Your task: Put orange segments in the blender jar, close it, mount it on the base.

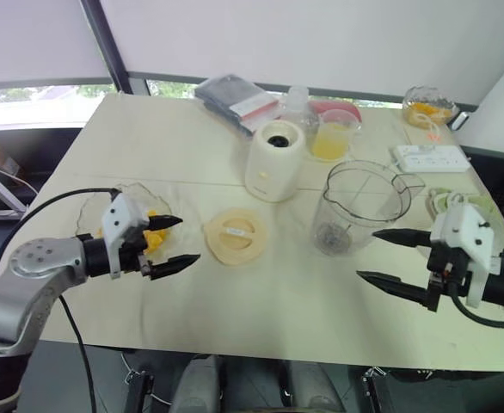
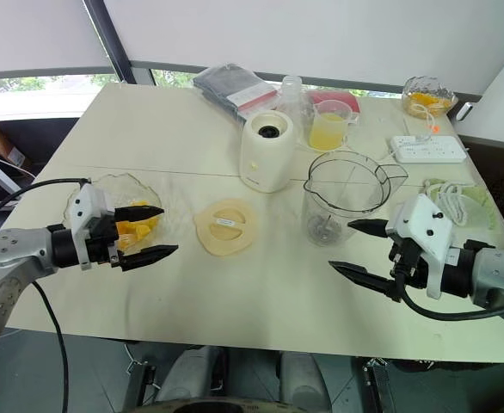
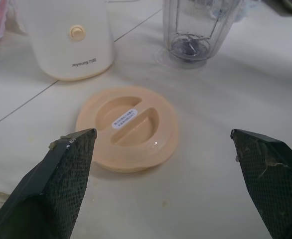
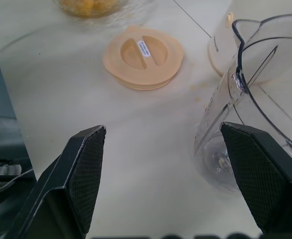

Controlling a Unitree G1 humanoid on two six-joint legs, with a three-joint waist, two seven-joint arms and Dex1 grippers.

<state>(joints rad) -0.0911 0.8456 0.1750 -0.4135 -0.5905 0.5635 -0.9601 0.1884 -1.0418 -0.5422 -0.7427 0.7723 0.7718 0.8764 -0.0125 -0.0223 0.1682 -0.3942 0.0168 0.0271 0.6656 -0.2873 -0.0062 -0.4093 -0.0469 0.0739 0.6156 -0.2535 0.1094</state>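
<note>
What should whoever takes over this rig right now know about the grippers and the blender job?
Left gripper open, empty, by the glass dish of orange segments.
Right gripper open, empty, beside the blender jar.
Jar stands upright on the table, looks empty; lid lies flat between dish and jar; base behind the lid.
Nothing done yet. To do: load segments, close jar, mount it.

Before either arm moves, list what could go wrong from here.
The blender jar stands unheld beside the open right gripper; a stray finger could tip it toward the juice cup. The orange segments in the glass dish by the open left gripper may slip out on the way over. A dropped piece could land on the lid, which lies between dish and jar.
</note>
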